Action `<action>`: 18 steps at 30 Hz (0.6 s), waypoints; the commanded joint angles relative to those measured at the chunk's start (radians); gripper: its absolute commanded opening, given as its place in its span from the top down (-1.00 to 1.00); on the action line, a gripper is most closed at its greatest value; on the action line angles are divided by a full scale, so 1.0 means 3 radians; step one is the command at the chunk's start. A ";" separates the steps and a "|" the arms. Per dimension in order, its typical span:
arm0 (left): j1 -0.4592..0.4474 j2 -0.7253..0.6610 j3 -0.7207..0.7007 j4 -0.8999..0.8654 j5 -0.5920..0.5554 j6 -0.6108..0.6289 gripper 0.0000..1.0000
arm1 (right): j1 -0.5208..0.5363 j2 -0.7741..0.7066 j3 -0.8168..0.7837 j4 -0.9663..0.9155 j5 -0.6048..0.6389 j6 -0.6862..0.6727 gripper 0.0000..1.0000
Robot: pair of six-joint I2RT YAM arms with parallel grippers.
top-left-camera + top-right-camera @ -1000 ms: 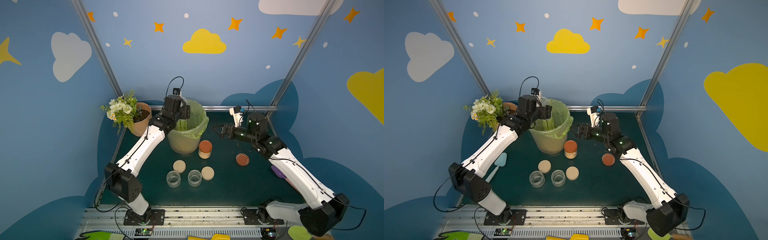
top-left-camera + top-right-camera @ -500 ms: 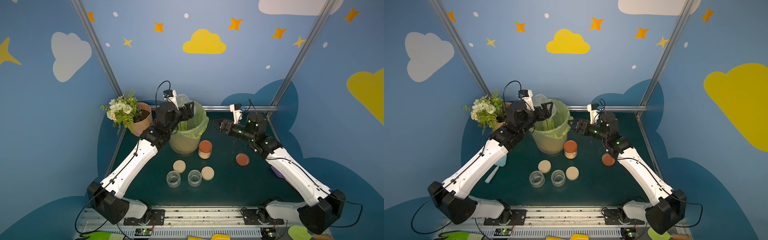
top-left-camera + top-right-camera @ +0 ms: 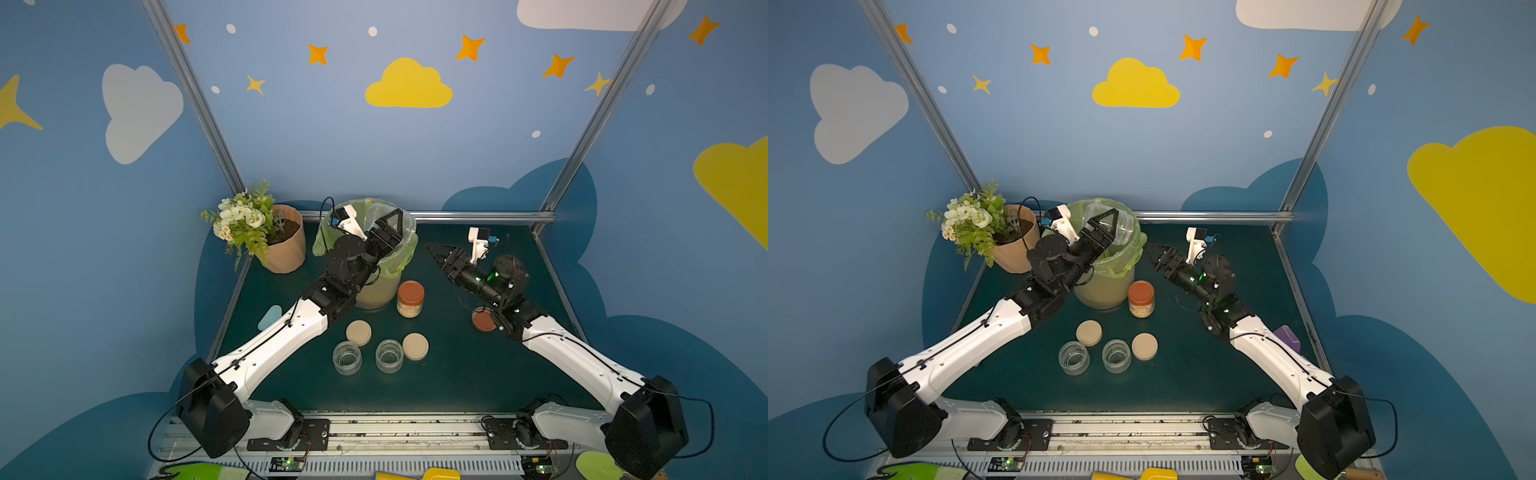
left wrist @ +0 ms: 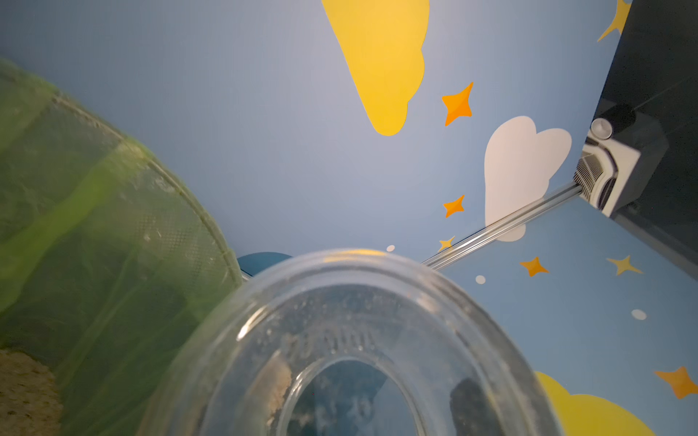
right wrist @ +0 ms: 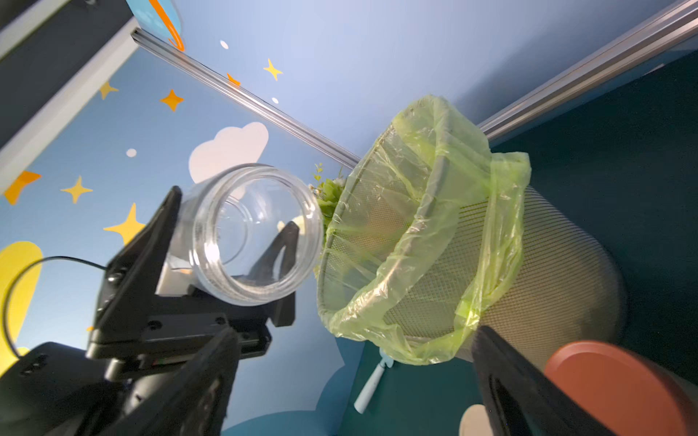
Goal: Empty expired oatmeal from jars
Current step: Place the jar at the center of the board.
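**A:** Where is the left gripper (image 5: pixel 233 207) hanging?

**B:** It is hovering over the mouth of the bin (image 3: pixel 379 293). Its jaws are clamping a clear jar (image 3: pixel 1123 226) by its sides. The jar is lying tipped on its side with no lid. It is looking empty, apart from a few flakes clinging inside in the left wrist view.

**A:** And the oatmeal (image 4: pixel 22 392), where is it sitting?

**B:** A pale heap is lying at the bottom of the bin, inside the green bag (image 5: pixel 453 181). More is showing through a capped jar (image 3: pixel 409 305) with a rust-orange lid (image 3: pixel 411 289). That jar is standing upright just beside the bin, on the side facing the robot.

**A:** What is the right gripper (image 3: pixel 436 251) doing?

**B:** It is hanging in the air near the bin, on the bin's right, and pointing towards it. Its jaws are standing wide apart and gripping nothing. Its fingers (image 5: pixel 502 377) are framing the bin in the right wrist view.

**A:** What else is lying around the bin?

**B:** Two open jars (image 3: pixel 347 357) (image 3: pixel 389 355) are standing side by side, farther from the bin than the capped jar, towards the robot. Two beige lids (image 3: pixel 358 332) (image 3: pixel 415 345) are lying flat beside them. A loose lid (image 3: pixel 483 320), rust-orange, is lying to the bin's right, beside the right arm. A flower pot (image 3: pixel 286 253) is standing near the bin's left.
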 commanded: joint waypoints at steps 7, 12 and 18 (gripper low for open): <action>-0.0159 0.0409 0.0232 0.1041 -0.0187 -0.1047 0.94 | 0.0102 -0.0313 -0.0233 0.0899 0.0608 0.0159 -0.92; -0.0327 0.0709 0.0467 0.1204 -0.0150 -0.1322 0.94 | 0.0102 -0.0274 -0.0075 0.0744 0.0608 0.0112 -0.92; -0.0441 0.0919 0.0601 0.1296 -0.0129 -0.1512 0.93 | 0.0098 -0.0236 -0.0068 0.0820 0.0726 0.0058 -0.92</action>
